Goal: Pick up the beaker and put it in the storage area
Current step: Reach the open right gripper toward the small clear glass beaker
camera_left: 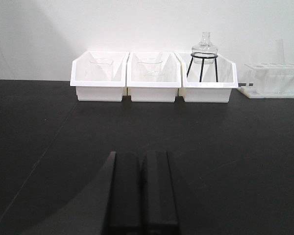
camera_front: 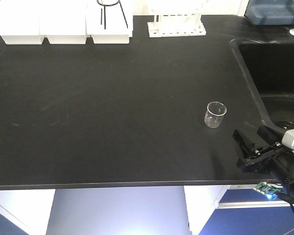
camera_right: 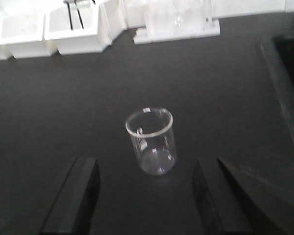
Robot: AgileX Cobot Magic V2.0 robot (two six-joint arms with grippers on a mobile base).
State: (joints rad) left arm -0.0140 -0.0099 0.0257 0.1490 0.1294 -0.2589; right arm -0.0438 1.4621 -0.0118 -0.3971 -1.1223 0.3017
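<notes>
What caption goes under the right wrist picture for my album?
Open right claw lined up before an upright glass beaker on the black bench top.

The beaker (camera_front: 215, 115) is clear, smooth glass, with a glint along its rim and faint white printed marks. The bench top (camera_front: 112, 107) is matt black, with pale scuffs and fine scratches (plainest in the front view). The white bins (camera_left: 154, 76) look like smooth moulded plastic with a slight sheen, as does the white rack (camera_front: 176, 27). The stand (camera_left: 203, 66) is thin black wire, and the flask (camera_left: 204, 45) is clear glass. The right gripper (camera_front: 241, 149) and left gripper (camera_left: 140, 156) have dull black, plastic-looking fingers.
</notes>
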